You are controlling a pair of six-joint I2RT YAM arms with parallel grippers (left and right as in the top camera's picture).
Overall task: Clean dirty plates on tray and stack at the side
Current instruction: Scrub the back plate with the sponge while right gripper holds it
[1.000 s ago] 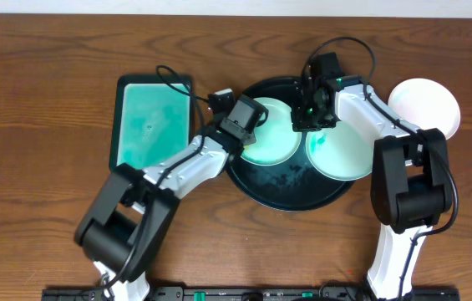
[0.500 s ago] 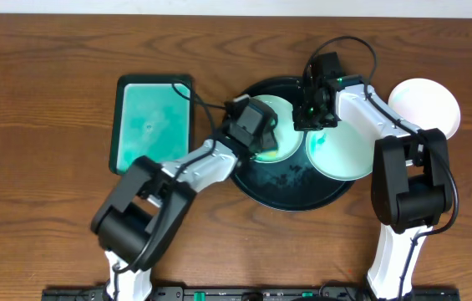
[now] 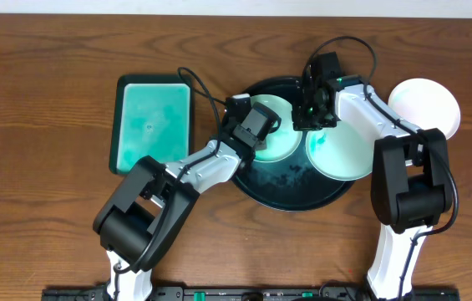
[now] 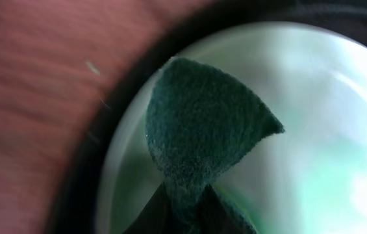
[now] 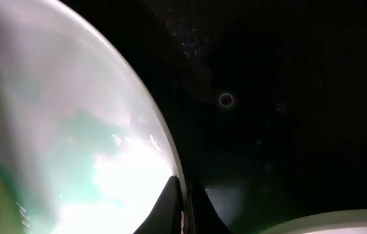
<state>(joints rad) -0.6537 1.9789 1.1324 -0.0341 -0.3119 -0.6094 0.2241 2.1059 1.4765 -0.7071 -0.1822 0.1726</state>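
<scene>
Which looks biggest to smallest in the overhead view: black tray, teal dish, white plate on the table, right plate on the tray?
1. black tray
2. teal dish
3. white plate on the table and right plate on the tray: they look alike and each is partly hidden, so I won't rank them.

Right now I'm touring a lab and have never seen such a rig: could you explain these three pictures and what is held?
It is two robot arms at a wooden table. One picture looks down from above; the other two come from cameras on the wrists. A black tray carries two smeared plates; a white plate sits beside it, and a teal dish lies at the left. The left end effector pinches a dark green scouring pad over the left plate. The right end effector clamps the rim of the left plate.
</scene>
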